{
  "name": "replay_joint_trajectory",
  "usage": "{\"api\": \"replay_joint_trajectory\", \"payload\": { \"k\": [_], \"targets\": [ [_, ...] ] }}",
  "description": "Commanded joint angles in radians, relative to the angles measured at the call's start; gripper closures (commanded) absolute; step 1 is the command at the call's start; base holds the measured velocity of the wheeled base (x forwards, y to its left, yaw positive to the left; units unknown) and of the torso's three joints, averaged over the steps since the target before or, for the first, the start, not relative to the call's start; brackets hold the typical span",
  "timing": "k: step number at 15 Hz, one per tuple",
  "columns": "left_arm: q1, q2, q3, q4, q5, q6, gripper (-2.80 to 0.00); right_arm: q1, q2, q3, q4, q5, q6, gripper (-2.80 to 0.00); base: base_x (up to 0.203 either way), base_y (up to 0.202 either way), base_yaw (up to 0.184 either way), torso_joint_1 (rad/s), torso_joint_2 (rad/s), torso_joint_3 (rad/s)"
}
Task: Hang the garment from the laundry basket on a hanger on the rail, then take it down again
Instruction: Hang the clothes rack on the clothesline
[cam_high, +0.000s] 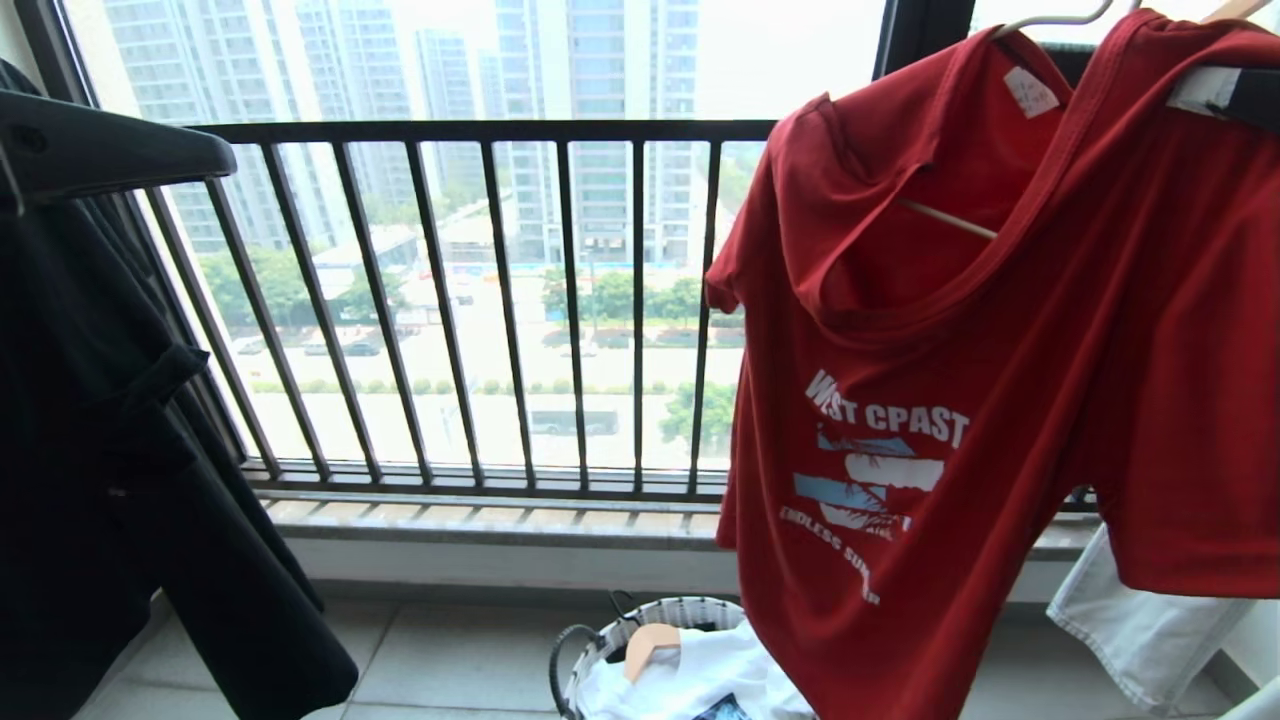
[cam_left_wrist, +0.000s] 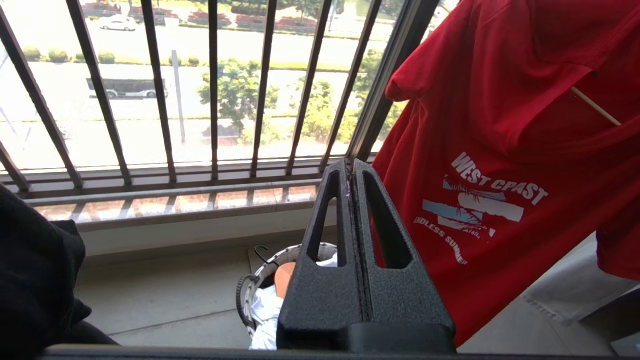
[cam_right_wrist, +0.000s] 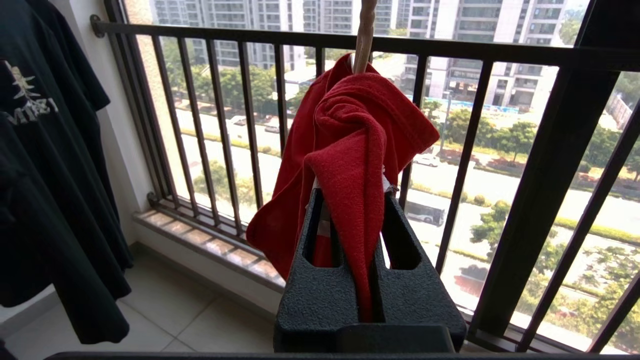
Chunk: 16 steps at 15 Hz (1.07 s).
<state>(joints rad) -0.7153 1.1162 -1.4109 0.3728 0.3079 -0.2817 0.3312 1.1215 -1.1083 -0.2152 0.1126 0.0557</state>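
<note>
A red T-shirt with white "WEST CPAST" lettering hangs askew on a thin pale hanger, above the basket on the floor. The right gripper pinches a fold, perhaps a sleeve. The left gripper's fingers are pressed together, empty.

Strong daylight pours in through the black railing, and the sky above the towers is blown out to white. Everything indoors is backlit: the dark garments at the left go almost to silhouette, their folds lost. The red T-shirt keeps its colour, its print readable. The floor tiles lie in soft, even shade. Straight bars lean outward toward the frame edges.
</note>
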Motion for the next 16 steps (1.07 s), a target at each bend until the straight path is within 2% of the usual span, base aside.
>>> {"api": "replay_joint_trajectory", "payload": {
  "k": [1,9,16],
  "targets": [
    [0.000,0.002,0.000,0.002,0.002,-0.002,0.00,0.000,-0.038,0.023,-0.003,0.001,0.001,0.00,0.000,0.000,0.000,0.180,-0.47,-0.310],
    [0.000,-0.002,0.000,0.002,0.002,-0.002,0.00,-0.014,-0.118,0.093,-0.001,-0.001,0.003,0.00,0.000,0.000,0.000,0.202,-0.50,-0.303],
    [0.000,-0.002,0.001,0.002,0.002,-0.002,0.00,-0.021,-0.208,0.212,-0.003,-0.025,0.004,0.00,0.000,0.000,0.000,0.244,-0.55,-0.312]
  ]
}}
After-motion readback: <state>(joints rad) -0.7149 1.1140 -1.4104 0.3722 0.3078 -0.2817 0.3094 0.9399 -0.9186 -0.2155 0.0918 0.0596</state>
